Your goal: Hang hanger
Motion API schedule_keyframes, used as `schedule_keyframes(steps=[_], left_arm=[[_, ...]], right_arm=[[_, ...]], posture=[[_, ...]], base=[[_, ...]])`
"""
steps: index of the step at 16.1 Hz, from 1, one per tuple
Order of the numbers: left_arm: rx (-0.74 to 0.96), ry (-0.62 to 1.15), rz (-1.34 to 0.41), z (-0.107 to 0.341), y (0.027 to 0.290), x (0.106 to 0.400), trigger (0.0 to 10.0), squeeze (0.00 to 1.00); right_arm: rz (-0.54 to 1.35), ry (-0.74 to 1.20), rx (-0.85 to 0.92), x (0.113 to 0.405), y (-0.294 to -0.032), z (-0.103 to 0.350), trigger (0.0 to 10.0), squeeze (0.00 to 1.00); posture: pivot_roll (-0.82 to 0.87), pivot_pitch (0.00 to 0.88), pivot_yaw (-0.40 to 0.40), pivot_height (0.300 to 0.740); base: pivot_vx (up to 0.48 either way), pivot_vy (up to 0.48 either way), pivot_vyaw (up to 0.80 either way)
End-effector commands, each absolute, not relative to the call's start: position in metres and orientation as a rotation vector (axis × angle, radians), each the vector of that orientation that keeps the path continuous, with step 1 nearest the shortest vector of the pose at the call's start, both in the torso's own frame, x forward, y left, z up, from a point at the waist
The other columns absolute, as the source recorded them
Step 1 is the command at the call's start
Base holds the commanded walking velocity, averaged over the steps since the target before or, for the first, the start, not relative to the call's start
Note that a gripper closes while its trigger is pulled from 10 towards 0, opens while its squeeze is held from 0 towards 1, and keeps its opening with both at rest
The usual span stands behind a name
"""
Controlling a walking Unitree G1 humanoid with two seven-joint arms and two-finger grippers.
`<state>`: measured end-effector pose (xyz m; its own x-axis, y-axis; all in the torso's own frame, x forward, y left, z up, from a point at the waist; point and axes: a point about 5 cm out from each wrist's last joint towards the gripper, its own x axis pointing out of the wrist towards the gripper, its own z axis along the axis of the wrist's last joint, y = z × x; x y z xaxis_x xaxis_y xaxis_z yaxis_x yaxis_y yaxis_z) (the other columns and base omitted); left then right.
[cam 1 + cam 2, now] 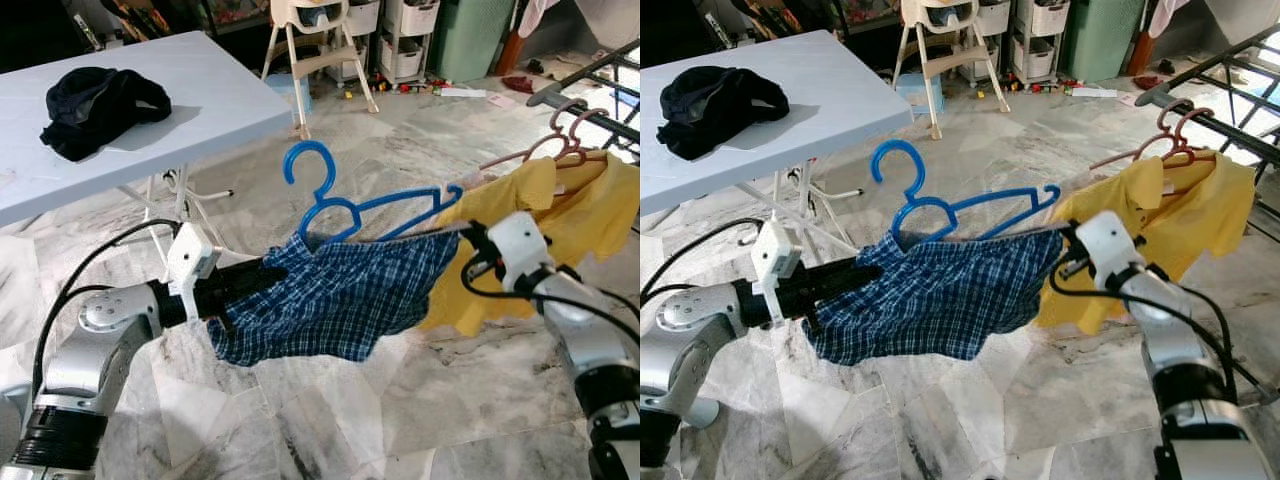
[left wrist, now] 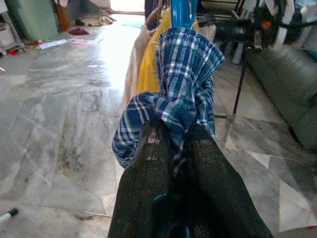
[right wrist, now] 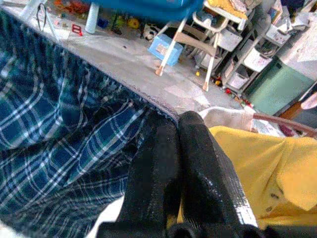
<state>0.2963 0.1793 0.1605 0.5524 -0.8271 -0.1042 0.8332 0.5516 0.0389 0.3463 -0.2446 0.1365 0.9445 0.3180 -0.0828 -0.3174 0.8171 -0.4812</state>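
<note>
Marble floor (image 1: 330, 420), white table (image 1: 215, 95) at upper left. At frame centre, a blue hanger (image 1: 340, 205) sits partly inside plaid shorts (image 1: 335, 295). Left gripper (image 1: 262, 278) and right gripper (image 1: 462, 232) each pinch the shorts' ends. Yellow shirt (image 1: 560, 215) hangs at right.

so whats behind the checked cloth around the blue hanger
Behind the checked cloth hangs a yellow shirt on the drying rack. The cloth and the right gripper cover the shirt's near edge.
</note>
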Motion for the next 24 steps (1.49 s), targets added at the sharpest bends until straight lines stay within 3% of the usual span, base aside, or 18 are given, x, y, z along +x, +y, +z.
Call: schedule_keyframes(steps=[1, 5, 15, 19, 24], left_arm=[[0.122, 0.018, -0.942, 0.179, 0.189, 0.301, 0.0, 0.00], [0.142, 0.014, -0.970, 0.191, 0.195, 0.296, 0.0, 0.00], [0.166, 0.217, -1.056, 0.164, 0.211, 0.272, 0.0, 0.00], [0.218, 0.254, -1.055, 0.155, 0.207, 0.273, 0.0, 0.00], [0.214, 0.164, -1.002, 0.162, 0.195, 0.290, 0.0, 0.00]], right_arm=[[0.299, -0.004, -0.503, 0.345, -0.251, 0.137, 0.0, 0.00], [0.217, 0.002, -0.553, 0.349, -0.264, 0.144, 0.0, 0.00], [0.092, -0.168, -0.640, 0.365, -0.279, 0.201, 0.0, 0.00], [0.154, -0.235, -0.620, 0.370, -0.264, 0.213, 0.0, 0.00], [0.515, -0.297, -0.504, 0.366, -0.200, 0.206, 0.0, 0.00]], posture=[[-0.11, 0.072, 0.018, 0.740], [-0.11, 0.080, 0.006, 0.740], [-0.11, 0.087, -0.007, 0.740], [-0.12, 0.085, -0.007, 0.740], [-0.12, 0.077, -0.001, 0.740]], base=[[0.000, 0.000, 0.00], [0.000, 0.000, 0.00], [0.000, 0.000, 0.00], [0.000, 0.000, 0.00], [0.000, 0.000, 0.00]])
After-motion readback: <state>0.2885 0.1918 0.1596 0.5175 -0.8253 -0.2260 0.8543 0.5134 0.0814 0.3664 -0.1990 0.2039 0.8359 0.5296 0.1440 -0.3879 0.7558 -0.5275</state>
